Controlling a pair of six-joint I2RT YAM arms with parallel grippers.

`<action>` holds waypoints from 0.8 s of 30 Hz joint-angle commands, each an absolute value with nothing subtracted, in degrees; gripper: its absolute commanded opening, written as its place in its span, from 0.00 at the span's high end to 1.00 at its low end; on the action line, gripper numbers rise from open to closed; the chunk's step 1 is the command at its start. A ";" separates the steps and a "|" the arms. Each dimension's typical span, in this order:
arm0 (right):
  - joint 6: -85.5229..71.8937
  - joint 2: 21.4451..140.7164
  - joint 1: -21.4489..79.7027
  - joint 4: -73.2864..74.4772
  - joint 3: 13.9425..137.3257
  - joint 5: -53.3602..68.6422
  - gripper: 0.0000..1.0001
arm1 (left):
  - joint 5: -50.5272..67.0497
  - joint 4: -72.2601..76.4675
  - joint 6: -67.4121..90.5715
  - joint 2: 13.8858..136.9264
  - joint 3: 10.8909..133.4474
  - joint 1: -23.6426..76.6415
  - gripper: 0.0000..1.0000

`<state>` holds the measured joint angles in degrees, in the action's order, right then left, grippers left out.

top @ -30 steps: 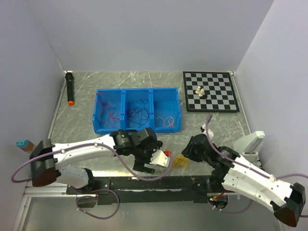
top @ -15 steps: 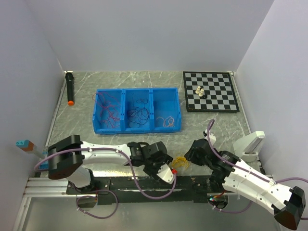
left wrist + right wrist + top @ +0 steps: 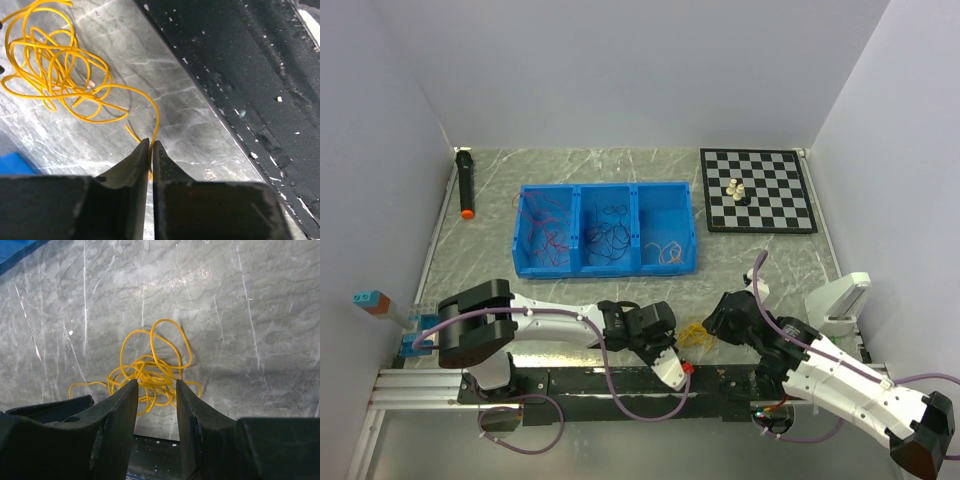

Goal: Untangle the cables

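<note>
Down at the near edge of the table (image 3: 570, 170), between the two arms, lies the yellow cable (image 3: 695, 334), a loose tangle on the marble. The left gripper (image 3: 151, 146) is pinched nearly tight, with one yellow strand running straight into the slit between its jaws. The right gripper (image 3: 156, 390) stands part-open, the tangle showing in its gap. Farther back, the blue bin (image 3: 605, 268) carries red cables (image 3: 545, 228) left, dark cables (image 3: 607, 238) middle and orange cables (image 3: 668, 250) right.
</note>
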<state>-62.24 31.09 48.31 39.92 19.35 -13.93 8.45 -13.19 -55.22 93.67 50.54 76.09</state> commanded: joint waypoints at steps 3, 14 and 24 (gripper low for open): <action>-60.91 33.22 47.29 37.44 20.12 -15.64 0.55 | 6.51 -15.90 -55.11 90.62 52.74 76.82 0.93; -57.75 35.86 46.14 37.61 23.11 -17.40 0.54 | 4.57 -19.42 -52.56 82.00 44.74 76.82 0.92; -54.67 35.77 45.88 41.58 27.16 -19.86 0.54 | 4.31 -22.06 -53.79 81.74 44.03 76.82 0.90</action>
